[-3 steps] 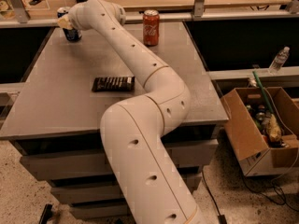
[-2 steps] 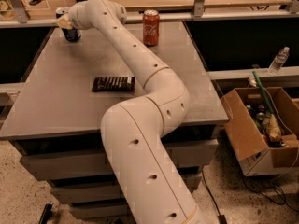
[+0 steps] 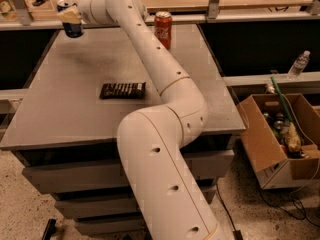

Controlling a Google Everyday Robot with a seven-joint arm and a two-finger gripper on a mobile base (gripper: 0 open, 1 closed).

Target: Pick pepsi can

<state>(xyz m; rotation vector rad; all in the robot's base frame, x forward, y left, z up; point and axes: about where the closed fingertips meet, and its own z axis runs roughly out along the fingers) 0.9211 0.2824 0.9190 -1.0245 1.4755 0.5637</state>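
Gripper: the two-finger gripper [image 3: 70, 17] is hanging over the far left corner of the table, at the end of the arm's reach; its pale yellowish fingers [image 3: 70, 14] are pressing against the upper part of the pepsi can and gripping it, with no gap showing between them and the metal
Pepsi can: the small dark-blue aluminium pepsi can [image 3: 73, 29], with white markings and a silver top, is sitting in that grasp, leaning a little off upright; whether its base is touching the tabletop or hanging just above it, I cannot tell
Arm: the thick white jointed robot arm [image 3: 165, 114] is rising from the bottom edge of the view, bending at an elbow over the right half of the table and stretching diagonally to the far left
Table: the wide grey flat-topped table [image 3: 65, 114] is carrying the other items, with drawer-like fronts showing below its near edge
Red can: the red aluminium drink can [image 3: 163, 29] is standing upright near the far edge, just beside the arm and well apart from the blue one
Wrapper: the flat dark-brown chocolate bar wrapper [image 3: 123, 90] is lying near the middle of the table, close to the arm's elbow
Box: the open brown cardboard box [image 3: 260, 149] is sitting on the speckled floor to the right, filled with mixed items
Bottle: a clear plastic water bottle [image 3: 299, 65] is standing on the ledge behind that box
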